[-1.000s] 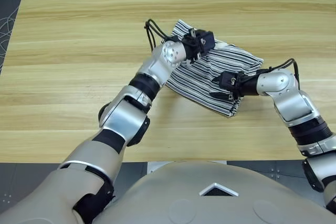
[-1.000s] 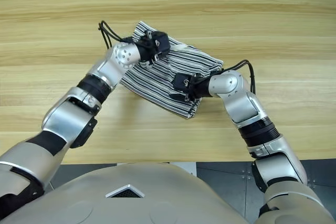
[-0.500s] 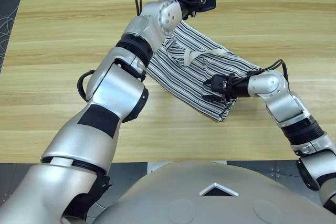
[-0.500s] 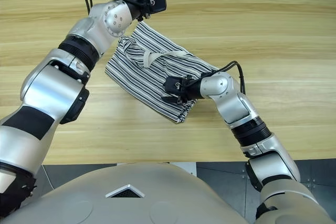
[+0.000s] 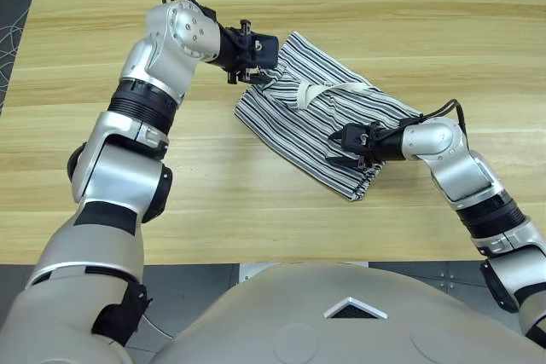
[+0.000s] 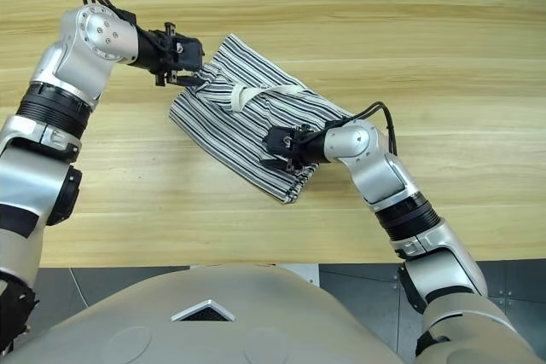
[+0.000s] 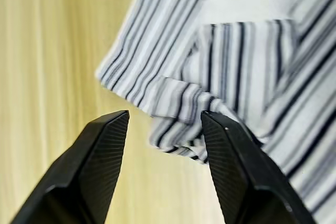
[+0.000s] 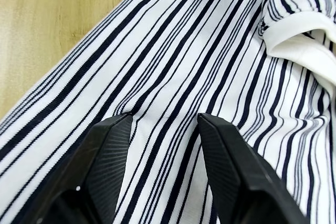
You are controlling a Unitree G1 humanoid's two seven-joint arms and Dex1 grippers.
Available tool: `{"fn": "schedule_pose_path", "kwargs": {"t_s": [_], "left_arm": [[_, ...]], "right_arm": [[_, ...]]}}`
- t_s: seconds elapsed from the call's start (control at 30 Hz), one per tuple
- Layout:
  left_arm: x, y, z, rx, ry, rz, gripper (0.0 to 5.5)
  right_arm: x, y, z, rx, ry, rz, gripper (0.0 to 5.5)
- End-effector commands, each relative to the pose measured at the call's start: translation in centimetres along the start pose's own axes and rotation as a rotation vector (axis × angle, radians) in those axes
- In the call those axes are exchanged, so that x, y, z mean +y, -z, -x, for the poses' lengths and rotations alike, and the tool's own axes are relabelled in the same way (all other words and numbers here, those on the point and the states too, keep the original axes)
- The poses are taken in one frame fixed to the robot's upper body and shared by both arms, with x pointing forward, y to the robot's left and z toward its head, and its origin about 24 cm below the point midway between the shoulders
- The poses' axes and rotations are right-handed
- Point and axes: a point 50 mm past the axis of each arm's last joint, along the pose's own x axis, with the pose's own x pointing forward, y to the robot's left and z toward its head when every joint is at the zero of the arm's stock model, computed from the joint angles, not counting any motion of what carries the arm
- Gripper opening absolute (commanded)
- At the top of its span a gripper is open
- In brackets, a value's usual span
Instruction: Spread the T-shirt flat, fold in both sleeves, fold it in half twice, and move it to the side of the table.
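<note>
A black-and-white striped T-shirt (image 5: pixel 294 125) lies crumpled and partly folded on the wooden table (image 5: pixel 444 23), its white collar band (image 5: pixel 328 89) facing up. My left gripper (image 5: pixel 270 64) hovers at the shirt's far left corner, open, with a folded sleeve edge (image 7: pixel 173 106) just beyond its fingertips and nothing gripped. My right gripper (image 5: pixel 335 146) sits on the near right part of the shirt. In the right wrist view it (image 8: pixel 164 118) is open, both fingertips pressing down on the striped cloth, which wrinkles slightly between them.
Bare wood surrounds the shirt on every side, with wide room to the left and at the far side. The table's near edge (image 5: pixel 256 262) runs just in front of my arms, and dark floor (image 5: pixel 17 6) lies past its left edge.
My left arm lifted off the shirt, swung high over the far side, then came down at the shirt's left corner. The shirt opened out leftward, exposing the collar. My right gripper stayed on the cloth.
</note>
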Motion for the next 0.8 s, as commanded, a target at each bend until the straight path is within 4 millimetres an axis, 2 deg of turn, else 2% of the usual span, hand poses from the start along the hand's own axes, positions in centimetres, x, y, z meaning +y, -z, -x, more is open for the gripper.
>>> {"fn": "schedule_pose_path", "kwargs": {"t_s": [0.03, 0.2, 0.33, 0.43, 0.53, 0.6, 0.8], "left_arm": [[-1.0, -1.2, 1.1, -0.132, 0.048, 0.097, 2.55], [1.1, -4.6, 5.1, -0.441, -0.099, 0.251, 2.55], [1.1, -5.8, 7.0, -0.515, -0.139, 0.261, 2.55], [-0.6, -5.0, 6.3, -0.447, -0.088, 0.254, 2.55], [-3.3, -2.6, 4.2, -0.313, -0.010, 0.263, 2.55], [-4.7, -1.8, 3.3, -0.275, 0.023, 0.272, 2.55], [-6.6, -1.6, 2.2, -0.279, 0.057, 0.288, 2.55]], "right_arm": [[1.9, 3.3, 0.1, 0.129, -0.057, -0.098, 2.31], [-0.8, 1.6, 1.4, 0.013, 0.122, -0.132, 2.31], [-0.2, 2.2, 3.1, 0.061, 0.078, -0.098, 2.31], [0.1, 2.8, 4.4, 0.092, 0.061, -0.096, 2.31], [-0.9, 2.9, 6.3, 0.103, 0.120, -0.100, 2.31], [-1.6, 3.0, 7.6, 0.121, 0.161, -0.091, 2.31], [-3.7, 5.0, 12.1, 0.250, 0.298, -0.087, 2.31]]}}
